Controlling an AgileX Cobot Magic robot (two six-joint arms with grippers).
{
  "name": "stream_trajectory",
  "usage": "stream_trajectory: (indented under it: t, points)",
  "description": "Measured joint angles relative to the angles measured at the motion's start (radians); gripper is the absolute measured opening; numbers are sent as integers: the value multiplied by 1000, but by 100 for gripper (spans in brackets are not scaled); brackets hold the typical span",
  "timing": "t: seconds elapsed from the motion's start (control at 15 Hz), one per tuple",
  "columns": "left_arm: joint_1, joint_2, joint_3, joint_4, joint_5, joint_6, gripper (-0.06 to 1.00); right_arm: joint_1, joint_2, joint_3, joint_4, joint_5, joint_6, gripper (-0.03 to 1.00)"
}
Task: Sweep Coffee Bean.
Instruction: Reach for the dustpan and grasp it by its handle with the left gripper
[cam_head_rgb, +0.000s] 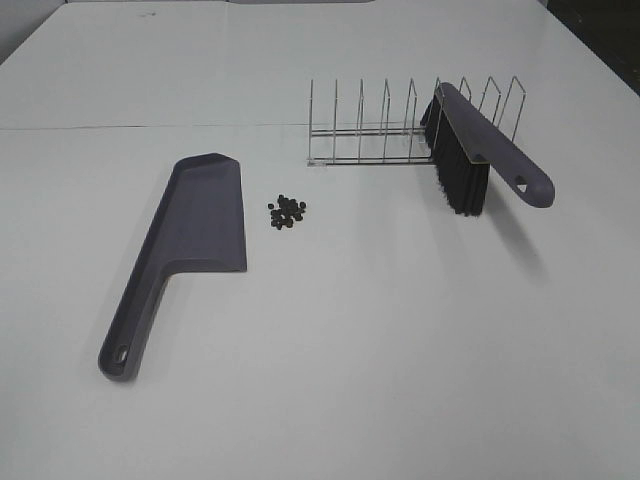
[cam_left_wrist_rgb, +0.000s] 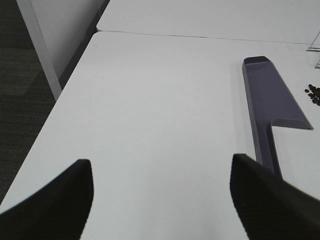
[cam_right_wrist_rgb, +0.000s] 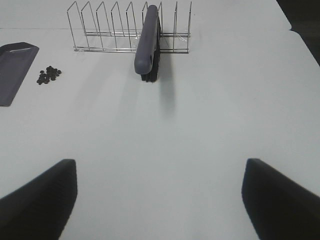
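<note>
A small pile of dark coffee beans (cam_head_rgb: 287, 211) lies on the white table, just right of the purple-grey dustpan (cam_head_rgb: 190, 235), which lies flat with its handle toward the front. The beans also show in the left wrist view (cam_left_wrist_rgb: 314, 93) and the right wrist view (cam_right_wrist_rgb: 49, 75). A purple-grey brush (cam_head_rgb: 480, 150) with black bristles leans in a wire rack (cam_head_rgb: 400, 125). Neither gripper appears in the exterior high view. My left gripper (cam_left_wrist_rgb: 162, 200) is open and empty, left of the dustpan's handle (cam_left_wrist_rgb: 267, 150). My right gripper (cam_right_wrist_rgb: 160, 200) is open and empty, well in front of the brush (cam_right_wrist_rgb: 148, 42).
The table's left edge (cam_left_wrist_rgb: 60, 100) drops to dark floor beside the left gripper. A seam (cam_head_rgb: 150, 127) crosses the table behind the dustpan. The rack stands at the back right.
</note>
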Motion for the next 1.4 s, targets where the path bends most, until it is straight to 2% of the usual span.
stream_trajectory:
  t: [1.4]
  points:
    - [0,0,0,0,0,0,71,0,0,0,0,0,0,79]
